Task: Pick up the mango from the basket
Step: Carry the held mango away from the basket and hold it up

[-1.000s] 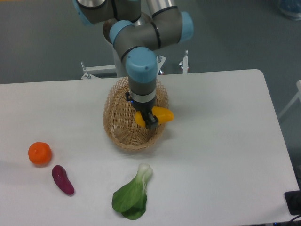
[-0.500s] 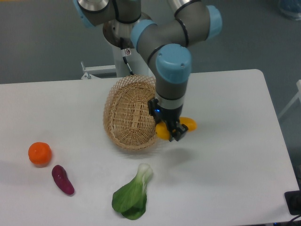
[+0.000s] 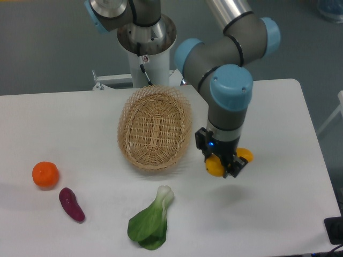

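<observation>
The yellow-orange mango (image 3: 216,165) hangs above the white table, to the right of the basket, with my gripper (image 3: 227,165) shut on it. Its two ends stick out on either side of the dark fingers. The oval tan wicker basket (image 3: 154,128) stands at the table's middle back with nothing inside it. My arm reaches down from the upper right and hides the mango's middle.
A round orange tangerine (image 3: 45,174) and a dark purple sweet potato (image 3: 71,204) lie at the front left. A green bok choy (image 3: 150,221) lies in front of the basket. The robot's base (image 3: 146,40) stands behind the basket.
My gripper has carried the mango out of the basket and rightward, then forward over the bare table. The basket has stayed in place and now shows empty.
</observation>
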Tool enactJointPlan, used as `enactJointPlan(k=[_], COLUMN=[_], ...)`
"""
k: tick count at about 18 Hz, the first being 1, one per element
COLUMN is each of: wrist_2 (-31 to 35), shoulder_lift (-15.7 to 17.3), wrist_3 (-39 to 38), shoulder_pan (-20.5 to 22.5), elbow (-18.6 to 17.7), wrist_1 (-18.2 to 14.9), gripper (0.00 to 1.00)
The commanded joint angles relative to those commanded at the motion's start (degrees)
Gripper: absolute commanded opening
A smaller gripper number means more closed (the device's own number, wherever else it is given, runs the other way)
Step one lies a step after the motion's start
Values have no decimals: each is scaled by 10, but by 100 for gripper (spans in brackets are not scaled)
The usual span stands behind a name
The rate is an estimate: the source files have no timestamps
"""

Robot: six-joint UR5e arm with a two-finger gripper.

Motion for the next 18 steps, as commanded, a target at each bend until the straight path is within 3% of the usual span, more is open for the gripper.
enactJointPlan(k=[9, 18], wrist_2=[3, 10], shoulder_lift=[-23, -26], wrist_3=[-13, -12], shoulder_pan=[16, 17], elbow=[21, 15], wrist_1=[5, 7], gripper=[59, 60])
